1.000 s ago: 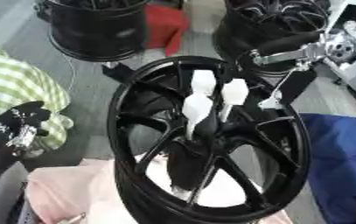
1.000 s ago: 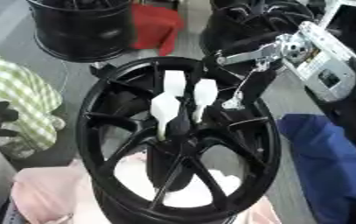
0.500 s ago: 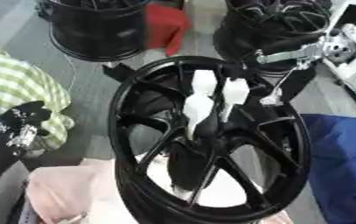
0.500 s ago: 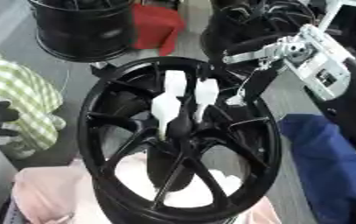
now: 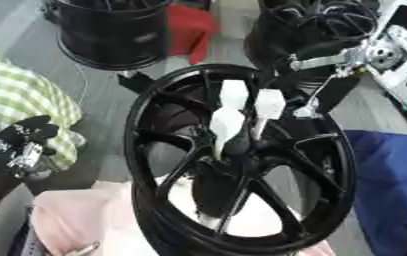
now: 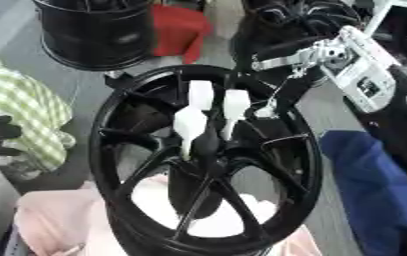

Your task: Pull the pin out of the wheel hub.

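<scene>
With three white pins (image 5: 227,123) sitting in the black wheel hub (image 5: 241,150) at centre, nothing is being pulled: the right hand (image 5: 329,87) is hanging at the far-right rim, fingers seemingly straight and empty.

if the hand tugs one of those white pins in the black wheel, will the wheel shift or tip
Probably little. The black wheel looks large and solid, so likely heavy. It seems propped at a tilt on pink cloth, so it could rock slightly. The white pins look rigid and smooth, possibly slippery.
</scene>
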